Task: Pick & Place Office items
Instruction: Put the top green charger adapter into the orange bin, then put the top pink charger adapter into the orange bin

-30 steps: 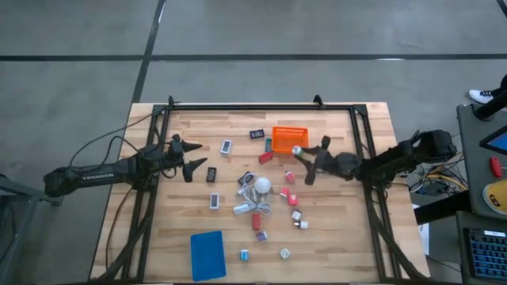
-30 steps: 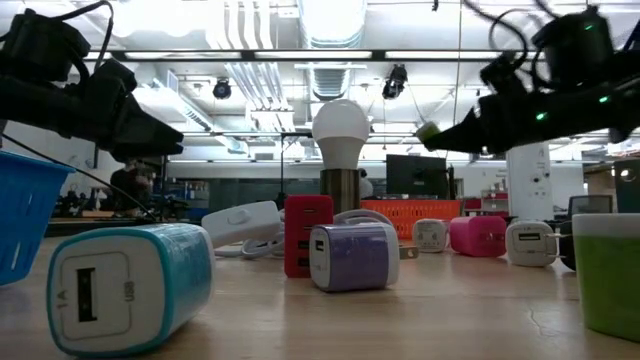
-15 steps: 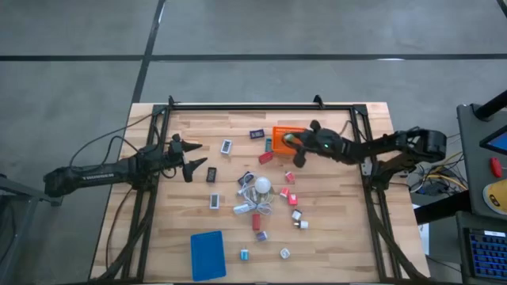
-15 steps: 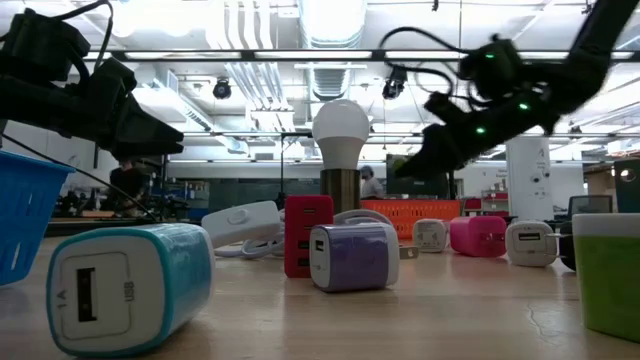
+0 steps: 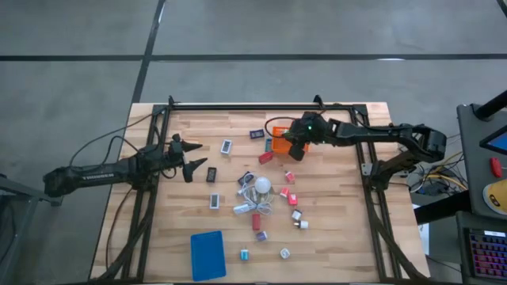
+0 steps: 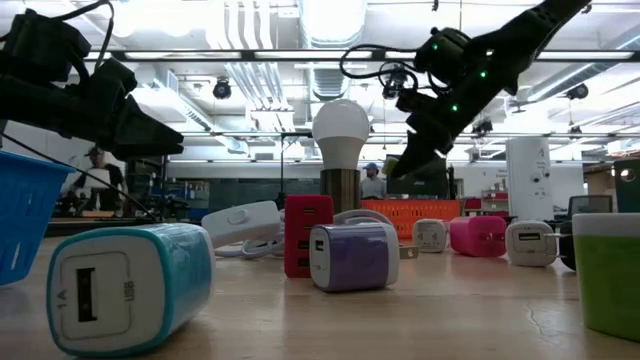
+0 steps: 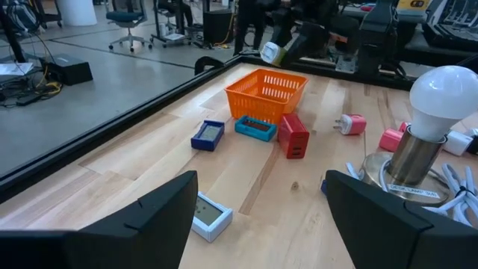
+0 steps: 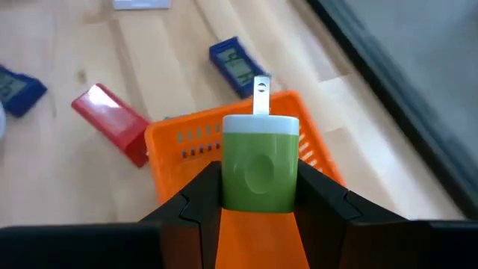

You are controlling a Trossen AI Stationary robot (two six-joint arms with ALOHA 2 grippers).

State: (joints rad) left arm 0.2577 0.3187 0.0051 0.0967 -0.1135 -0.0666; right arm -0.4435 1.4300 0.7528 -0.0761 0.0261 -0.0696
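Above the orange basket (image 8: 246,217), toward one o'clock on the table, my right gripper (image 8: 260,196) clamps a green charger (image 8: 260,161); my left gripper (image 5: 191,158) waits at nine o'clock, fingers apart.

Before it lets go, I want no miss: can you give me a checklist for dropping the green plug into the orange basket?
1. Green charger clamped in right gripper: ok.
2. Right gripper over orange basket: ok, in high and wrist views.
3. Basket interior free of other items: cannot tell.
4. Red block and blue item outside the basket: ok.
5. Left gripper open, waiting well away on the table's left: ok.
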